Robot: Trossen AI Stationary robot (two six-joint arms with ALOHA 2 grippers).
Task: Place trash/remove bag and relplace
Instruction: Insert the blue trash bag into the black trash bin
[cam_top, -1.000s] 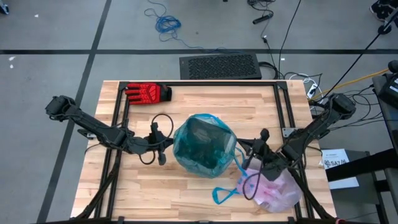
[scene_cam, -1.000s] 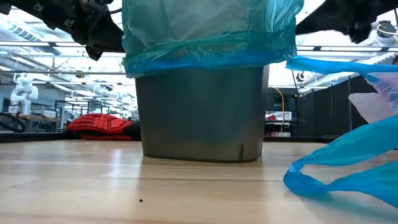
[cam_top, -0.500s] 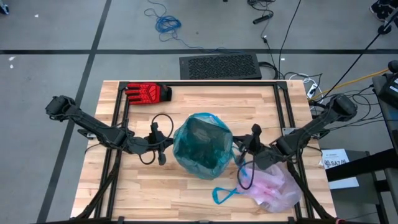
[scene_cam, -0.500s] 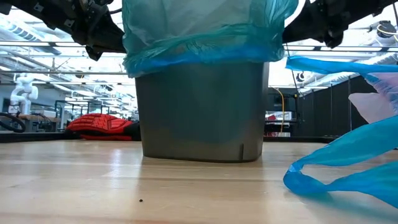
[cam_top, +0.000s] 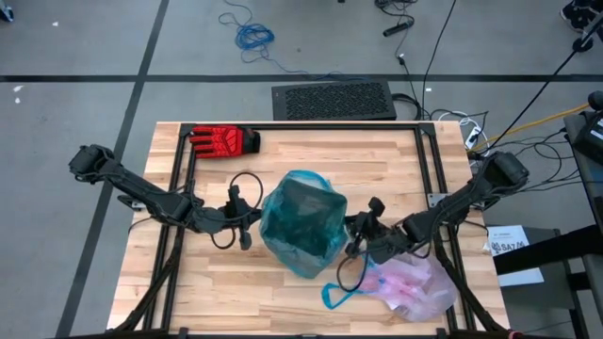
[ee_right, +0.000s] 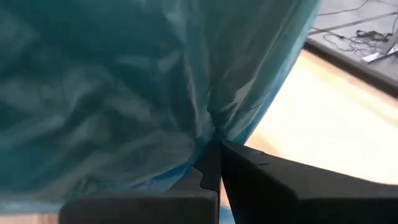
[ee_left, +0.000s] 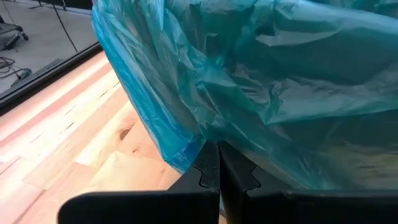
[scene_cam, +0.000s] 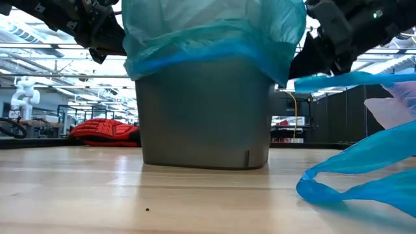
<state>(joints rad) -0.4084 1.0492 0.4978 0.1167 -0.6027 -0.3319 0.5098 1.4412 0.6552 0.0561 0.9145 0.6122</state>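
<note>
A grey bin point(scene_cam: 205, 117) stands mid-table, lined with a teal-green plastic bag point(cam_top: 301, 221) that laps over its rim. My left gripper point(ee_left: 219, 163) is at the bin's left side point(cam_top: 247, 224), shut on the teal bag. My right gripper point(ee_right: 217, 155) is at the bin's right side point(cam_top: 354, 237), also shut on the teal bag. The pale pink bin liner point(cam_top: 413, 287) lies crumpled on the table near the right corner, and its blue drawstring loop point(cam_top: 339, 292) trails toward the bin. No trash shows. My left gripper pinches a gathered fold of the teal bag's overhang point(ee_left: 202, 134) between its two fingers, coming level from the table's left. The bag stays draped over the bin's rim. My right gripper pinches a bunched fold of the teal bag point(ee_right: 211, 132) on the bin's right side, coming from the table's right. The film draws into creases toward the fingers.
A red glove point(cam_top: 224, 139) lies at the table's far left part. Black frame rails point(cam_top: 429, 169) run along the table's sides. The blue drawstring loop point(scene_cam: 351, 175) lies on the wood near the bin's right. A black mat point(cam_top: 333, 100) sits beyond the far edge.
My right gripper has moved down and slightly toward the table's left, still at the bin's right side. The bin has slid slightly toward the left, and the teal bag's right overhang is pulled lower. The left arm has kept still.
</note>
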